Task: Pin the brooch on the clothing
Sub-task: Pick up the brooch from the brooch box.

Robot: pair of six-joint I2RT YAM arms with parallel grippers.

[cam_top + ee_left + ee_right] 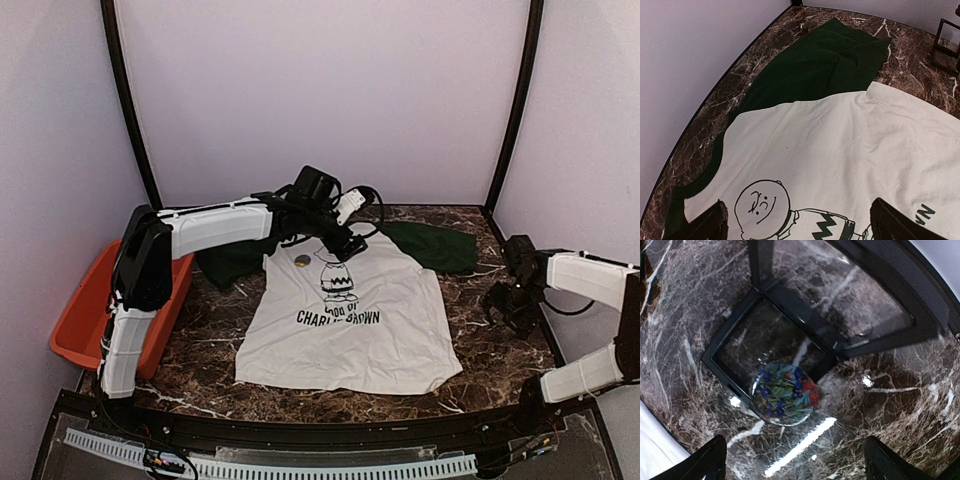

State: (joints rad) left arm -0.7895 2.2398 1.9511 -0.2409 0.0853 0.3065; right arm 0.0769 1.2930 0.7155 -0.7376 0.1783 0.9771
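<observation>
Jaws apart, the right gripper (799,464) hung over the brooch (784,395), seemingly to grasp it; the left gripper (801,225), likewise apart, over the flat shirt (840,145).

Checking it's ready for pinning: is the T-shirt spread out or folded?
Spread out: the T-shirt lies flat on the table, whole print facing up.

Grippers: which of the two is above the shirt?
The left gripper, open above the shirt near the printed boy. The right gripper, also open, is above the marble table, over a colourful round brooch.
</observation>
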